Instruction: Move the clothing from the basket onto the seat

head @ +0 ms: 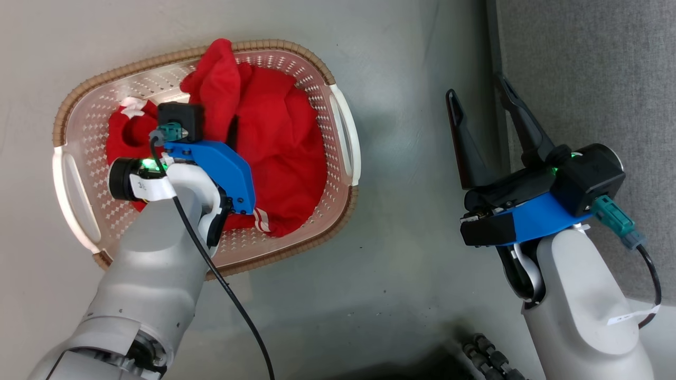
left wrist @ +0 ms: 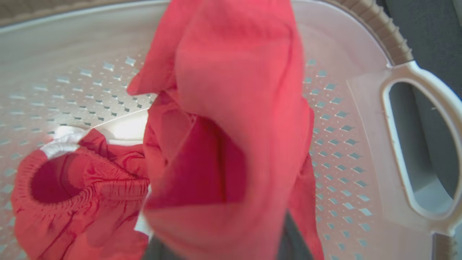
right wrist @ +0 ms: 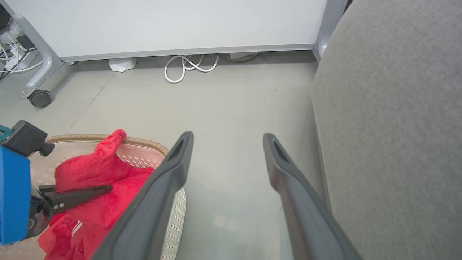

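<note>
The basket (head: 317,66) stands on the floor (head: 412,79) at the left. All the clothing (head: 280,148) is in it, none on the seat (head: 586,68), whose grey edge runs up the far right. The left gripper (head: 228,126) is down inside the basket. Its jaws look closed on a bunched fold of red cloth, which rises in a peak above the far rim, though the cloth buries the tips (the left wrist view is mostly that fold, close and blurred). The right gripper (head: 476,92) hangs over the floor just beside the seat, jaws wide apart and holding nothing.

The step in hand seems to be lifting the first piece out, and several things could spoil it.

- **Thin hold:** only a fold appears to be held, with most of the garment slack in the basket. As that weight comes onto the fold it may slide out.
- **Floor gap:** bare floor lies between basket and seat, so anything that slips on the way lands there.
- **Tangling:** the second garment (left wrist: 72,187), with an elastic band and a white tag, lies on the left of the basket touching the held piece. If the two are tangled it may be pulled up partway and spill over the rim.
- **Dragging hem:** a trailing hem with white stripes could drag on the right wall as the arm swings toward the seat. That could tip or shift so light a basket.
</note>
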Robot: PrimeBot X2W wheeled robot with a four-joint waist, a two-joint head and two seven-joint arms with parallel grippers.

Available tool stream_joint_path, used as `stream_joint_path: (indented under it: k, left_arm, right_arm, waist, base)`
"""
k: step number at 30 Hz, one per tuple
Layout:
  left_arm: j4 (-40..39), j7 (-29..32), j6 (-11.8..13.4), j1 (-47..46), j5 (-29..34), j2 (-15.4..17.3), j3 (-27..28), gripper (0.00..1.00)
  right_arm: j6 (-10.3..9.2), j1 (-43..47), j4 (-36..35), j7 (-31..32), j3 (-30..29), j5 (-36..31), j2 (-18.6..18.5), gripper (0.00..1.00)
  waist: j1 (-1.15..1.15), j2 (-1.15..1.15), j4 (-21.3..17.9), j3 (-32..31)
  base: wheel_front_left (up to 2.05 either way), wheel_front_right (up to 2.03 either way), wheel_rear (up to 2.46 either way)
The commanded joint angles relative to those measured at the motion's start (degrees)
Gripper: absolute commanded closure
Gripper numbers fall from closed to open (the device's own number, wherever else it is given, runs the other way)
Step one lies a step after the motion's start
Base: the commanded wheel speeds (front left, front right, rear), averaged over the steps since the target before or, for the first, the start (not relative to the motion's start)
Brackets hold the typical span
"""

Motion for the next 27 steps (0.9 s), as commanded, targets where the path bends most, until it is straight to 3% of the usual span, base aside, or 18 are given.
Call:
stream_joint_path:
  k: [1, 16, 27]
  left_arm:
    - [0.06, -0.01, -0.24, -0.72, 0.23, 0.28, -0.41, 1.0]
    - [-3.99, -5.08, -0.74, 0.91, -1.35, -0.43, -2.44, 1.0]
    - [-18.66, -5.14, -0.77, 5.8, 2.34, -0.08, 2.35, 1.0]
  right_arm:
    - [0.01, -0.81, 0.11, -0.22, -0.23, -0.09, -0.14, 0.0]
    - [0.01, -0.63, 1.65, -0.22, -0.58, -1.57, -0.14, 0.0]
    - [0.01, 1.62, 3.41, -0.22, -1.12, -2.06, -0.16, 0.0]
  waist:
    - [0.0, 0.0, 0.23, -0.13]
    - [0.0, 0.0, 4.17, -5.18]
    - [0.0, 0.0, 7.69, -13.56]
  base:
    - [0.0, 0.0, 0.0]
    - [0.0, 0.0, 0.0]
    - [0.0, 0.0, 0.0]
